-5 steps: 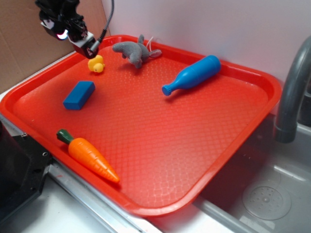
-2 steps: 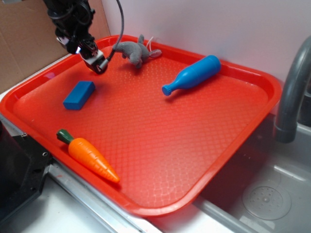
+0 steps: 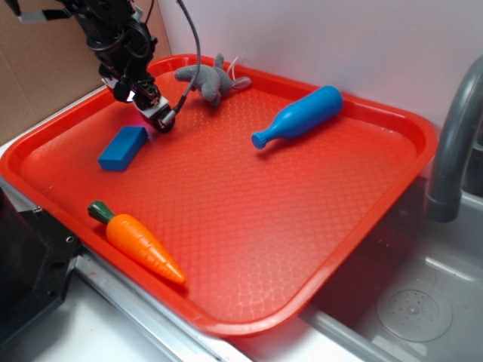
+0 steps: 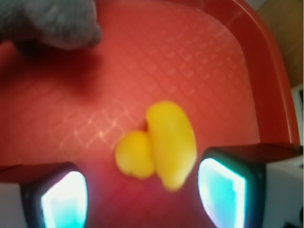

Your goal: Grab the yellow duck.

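Yellow duck (image 4: pixel 161 147) showed only on wrist view, arm hid it outside, gripper (image 4: pixel 142 190) spread wide either side, duck's body ran near-to-far, head left.

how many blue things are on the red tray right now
2. The blue block lies near the tray's left side, just beside the gripper. The blue bottle lies on its side toward the back right. Nothing else blue shows.

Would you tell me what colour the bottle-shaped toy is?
Blue; the bottle-shaped toy shows best in the exterior view.
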Controlling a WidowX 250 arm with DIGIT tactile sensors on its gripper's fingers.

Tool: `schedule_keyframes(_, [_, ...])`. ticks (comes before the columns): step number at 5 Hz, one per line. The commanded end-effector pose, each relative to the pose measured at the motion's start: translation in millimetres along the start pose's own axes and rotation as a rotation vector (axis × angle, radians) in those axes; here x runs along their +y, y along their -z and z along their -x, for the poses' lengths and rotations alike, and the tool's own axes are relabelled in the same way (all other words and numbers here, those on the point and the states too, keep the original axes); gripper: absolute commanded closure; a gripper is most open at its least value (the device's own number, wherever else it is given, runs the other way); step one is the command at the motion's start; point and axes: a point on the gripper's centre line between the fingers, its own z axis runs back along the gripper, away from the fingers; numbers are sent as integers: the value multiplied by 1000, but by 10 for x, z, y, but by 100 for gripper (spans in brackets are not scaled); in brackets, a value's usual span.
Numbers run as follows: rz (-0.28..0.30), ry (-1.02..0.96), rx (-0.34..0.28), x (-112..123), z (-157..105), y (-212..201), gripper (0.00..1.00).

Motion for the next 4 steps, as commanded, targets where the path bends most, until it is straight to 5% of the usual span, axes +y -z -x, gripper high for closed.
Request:
schedule_keyframes(1, [-25, -45, -13, 83, -60, 20, 100])
schedule_keyframes(2, [-23, -42, 29, 120, -30, -88, 100])
schedule_keyframes(3, [-100, -101, 159, 14, -37, -564, 100])
schedule_keyframes(4, [-66, -70, 181, -203, -87, -997, 100])
